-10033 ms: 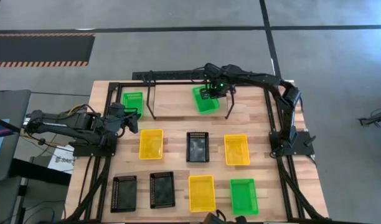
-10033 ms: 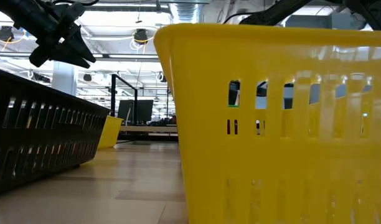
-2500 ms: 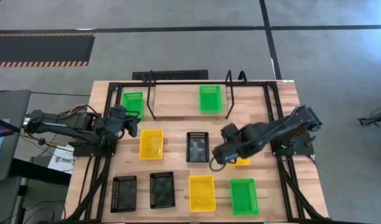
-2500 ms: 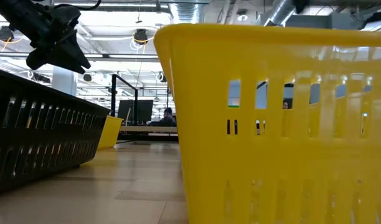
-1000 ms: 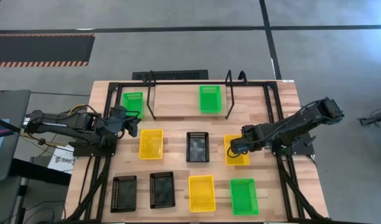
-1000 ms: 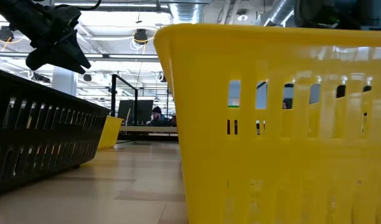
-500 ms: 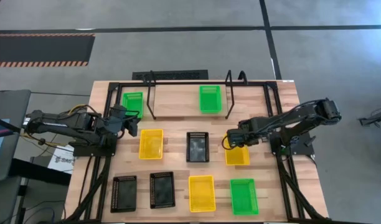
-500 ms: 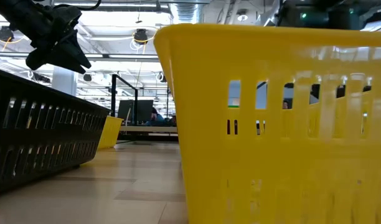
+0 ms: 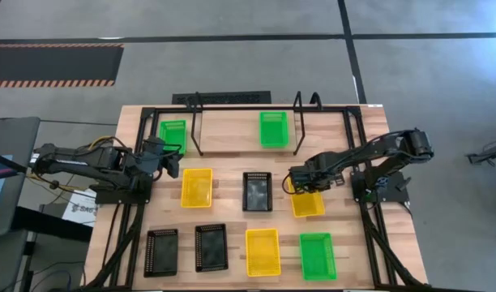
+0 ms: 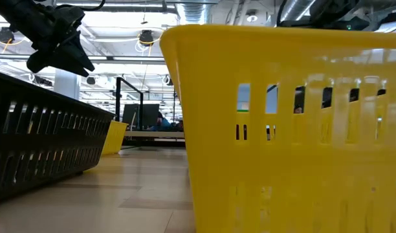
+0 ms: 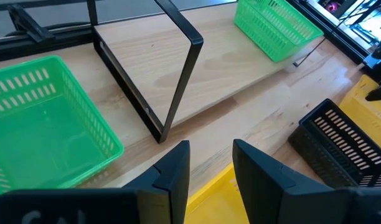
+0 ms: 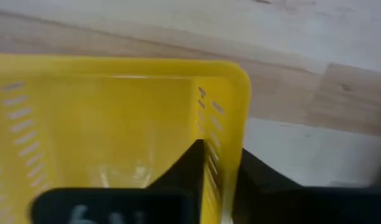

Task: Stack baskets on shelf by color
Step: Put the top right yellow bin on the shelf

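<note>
Nine baskets show in the high view. One green basket stands on the shelf, another green one on the table left of it. On the tabletop stand yellow baskets, black baskets and a green one. My right gripper is at the far-left corner of the right yellow basket, closing on its wall. My left gripper waits, slightly open, above the table's left side beside the far-left green basket. My right gripper is closing on the yellow basket's wall close to its far-left corner. One finger is inside the basket and one outside, coming from above and pointing down. The basket stands upright with its bottom on the table.
The shelf's black upright loops stand at both ends of the board. A black frame rail runs along the table's right side near the right arm's base. In the low view a yellow basket fills the foreground.
My right gripper has moved toward the table's near edge and slightly right, from the green basket on the shelf to the right yellow basket's far-left corner. The right yellow basket has turned slightly; the other baskets on the tabletop have stayed in place.
</note>
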Motion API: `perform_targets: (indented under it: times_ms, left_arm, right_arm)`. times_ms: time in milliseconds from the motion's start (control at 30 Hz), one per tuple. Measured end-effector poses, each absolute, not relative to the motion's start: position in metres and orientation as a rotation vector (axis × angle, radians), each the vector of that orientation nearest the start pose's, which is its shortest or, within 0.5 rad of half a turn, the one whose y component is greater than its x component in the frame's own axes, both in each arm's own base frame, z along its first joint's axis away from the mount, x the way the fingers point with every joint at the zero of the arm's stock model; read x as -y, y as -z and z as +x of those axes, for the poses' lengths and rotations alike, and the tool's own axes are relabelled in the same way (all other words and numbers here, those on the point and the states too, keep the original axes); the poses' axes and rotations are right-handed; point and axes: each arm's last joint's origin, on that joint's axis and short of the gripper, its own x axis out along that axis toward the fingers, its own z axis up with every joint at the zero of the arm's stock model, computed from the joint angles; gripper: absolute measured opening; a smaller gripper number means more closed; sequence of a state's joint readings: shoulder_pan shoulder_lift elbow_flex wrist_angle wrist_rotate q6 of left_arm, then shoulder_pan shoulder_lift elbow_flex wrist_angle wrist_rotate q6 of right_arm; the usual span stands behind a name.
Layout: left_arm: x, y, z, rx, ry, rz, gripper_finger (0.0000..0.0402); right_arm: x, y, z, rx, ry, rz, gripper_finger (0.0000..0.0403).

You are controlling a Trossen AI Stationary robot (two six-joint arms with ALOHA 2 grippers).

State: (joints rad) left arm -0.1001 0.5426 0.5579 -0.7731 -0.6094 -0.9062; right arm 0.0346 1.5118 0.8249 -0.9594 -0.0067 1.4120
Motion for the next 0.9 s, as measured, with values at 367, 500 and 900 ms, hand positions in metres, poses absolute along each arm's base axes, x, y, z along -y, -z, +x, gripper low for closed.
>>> perform_targets:
  times_ms: [367,500,900]
  left_arm:
    - [-0.006,-0.241,0.106,-0.439,-0.759,-0.583,0.0110]
    - [-0.006,-0.241,0.106,-0.438,-0.759,-0.583,0.0110]
    - [-0.006,-0.241,0.106,-0.431,-0.764,-0.603,0.0110]
  right_arm:
    - [-0.009,-0.195,0.226,-1.298,1.022,1.059,0.0007]
    - [-0.013,-0.241,0.236,-1.116,0.932,1.052,0.0005]
    - [-0.005,-0.386,0.290,-0.383,0.581,0.714,0.0004]
